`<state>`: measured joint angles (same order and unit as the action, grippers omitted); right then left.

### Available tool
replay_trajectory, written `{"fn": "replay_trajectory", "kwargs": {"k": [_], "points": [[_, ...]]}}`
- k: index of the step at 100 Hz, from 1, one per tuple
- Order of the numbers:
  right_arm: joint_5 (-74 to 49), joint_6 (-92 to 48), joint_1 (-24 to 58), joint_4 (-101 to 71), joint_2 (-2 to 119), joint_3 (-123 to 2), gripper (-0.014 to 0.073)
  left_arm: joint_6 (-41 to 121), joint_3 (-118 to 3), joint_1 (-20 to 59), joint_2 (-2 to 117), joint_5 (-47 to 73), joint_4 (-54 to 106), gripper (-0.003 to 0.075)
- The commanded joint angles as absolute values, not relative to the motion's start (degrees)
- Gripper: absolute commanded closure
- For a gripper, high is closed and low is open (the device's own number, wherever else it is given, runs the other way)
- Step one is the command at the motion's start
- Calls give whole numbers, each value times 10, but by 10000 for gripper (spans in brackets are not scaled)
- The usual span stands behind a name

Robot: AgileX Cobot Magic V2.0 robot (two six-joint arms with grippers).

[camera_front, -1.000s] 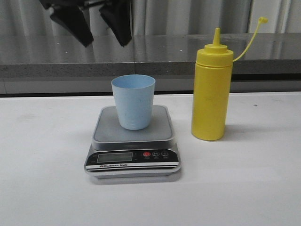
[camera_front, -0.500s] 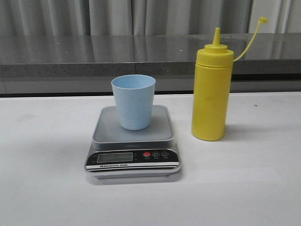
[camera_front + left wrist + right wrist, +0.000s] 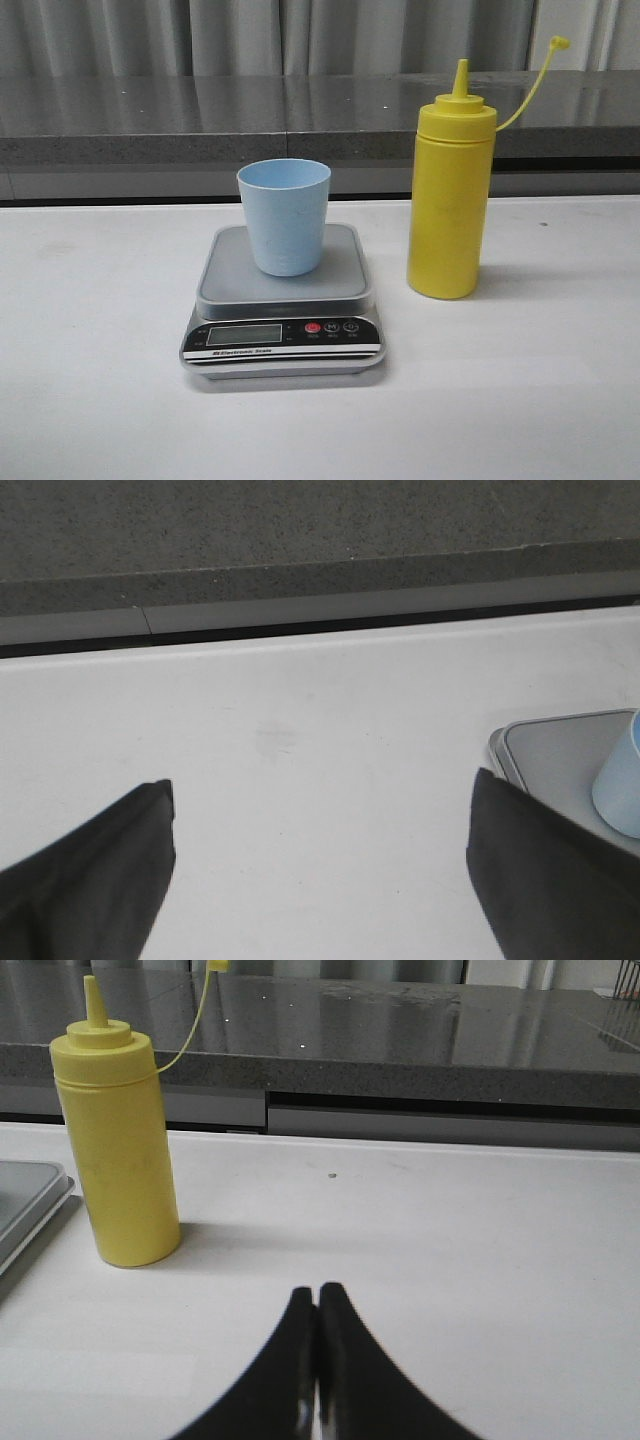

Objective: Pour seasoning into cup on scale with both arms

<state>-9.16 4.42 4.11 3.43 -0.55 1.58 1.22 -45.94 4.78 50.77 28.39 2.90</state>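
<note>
A pale blue cup (image 3: 284,216) stands upright on the grey platform of the scale (image 3: 283,300) in the middle of the white table. The yellow seasoning bottle (image 3: 450,195) stands to its right, cap hanging off on its tether. Neither arm shows in the front view. In the left wrist view my left gripper (image 3: 320,795) is open over bare table, with the scale's corner (image 3: 545,755) and the cup's edge (image 3: 620,785) just beside one finger. My right gripper (image 3: 317,1292) is shut on nothing above the table, with the seasoning bottle (image 3: 115,1145) standing some way off beyond the fingertips.
A dark grey stone counter (image 3: 300,115) runs along the back of the table, with a grey curtain behind it. The table's white top (image 3: 520,400) stretches in front of and around the scale.
The left gripper, which hung at the top left of the front view a second ago, has gone up out of that view. Cup, scale and bottle have not moved.
</note>
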Motion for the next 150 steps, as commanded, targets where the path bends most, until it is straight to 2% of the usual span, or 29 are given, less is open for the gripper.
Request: {"fn": "replay_trajectory", "kwargs": {"k": [1,16,31,57,67,75,99,150], "points": [[-44,43,38,42,-17,3,660,6,-414,45,440,198,37,155],[-44,43,38,42,-17,3,660,6,-313,45,307,142,37,155],[-44,43,38,42,-17,3,660,6,-254,45,202,147,37,155],[-44,43,38,42,-17,3,660,6,-209,45,97,169,36,166],[-44,43,38,42,-17,3,660,6,-206,45,90,169,36,245],[-44,43,38,42,-17,3,660,6,-206,45,90,169,36,347],[-44,43,38,42,-17,3,660,6,-206,45,90,169,36,734],[-38,43,38,42,-17,3,660,6,-206,45,90,169,36,740]]}}
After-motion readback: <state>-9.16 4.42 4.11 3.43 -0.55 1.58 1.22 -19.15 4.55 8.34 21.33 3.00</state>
